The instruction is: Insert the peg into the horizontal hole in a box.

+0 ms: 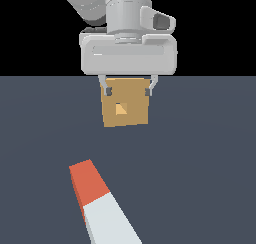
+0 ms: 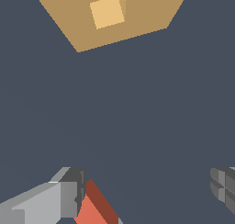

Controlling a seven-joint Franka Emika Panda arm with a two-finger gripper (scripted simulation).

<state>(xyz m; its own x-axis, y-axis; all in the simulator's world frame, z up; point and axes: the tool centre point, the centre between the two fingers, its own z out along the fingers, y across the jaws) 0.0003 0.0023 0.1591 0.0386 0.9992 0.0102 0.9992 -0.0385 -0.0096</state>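
The peg lies on the dark floor, its orange-red end (image 1: 89, 180) pointing toward the box and its white rest (image 1: 111, 223) running out of the exterior view's lower edge. The tan box (image 1: 132, 115) stands farther back, with the square hole (image 1: 121, 109) in its face. My gripper (image 1: 128, 92) hangs open and empty above the floor, its fingers (image 1: 106, 90) framing the box's top in this view. In the wrist view the box (image 2: 137, 21) and hole (image 2: 107, 12) lie ahead. The peg's orange end (image 2: 94, 209) shows close beside one finger (image 2: 64, 195), between the spread jaws of the gripper (image 2: 147, 191).
The dark grey floor (image 1: 200, 153) spreads around the peg and box. Black background lies behind the arm. No other objects show.
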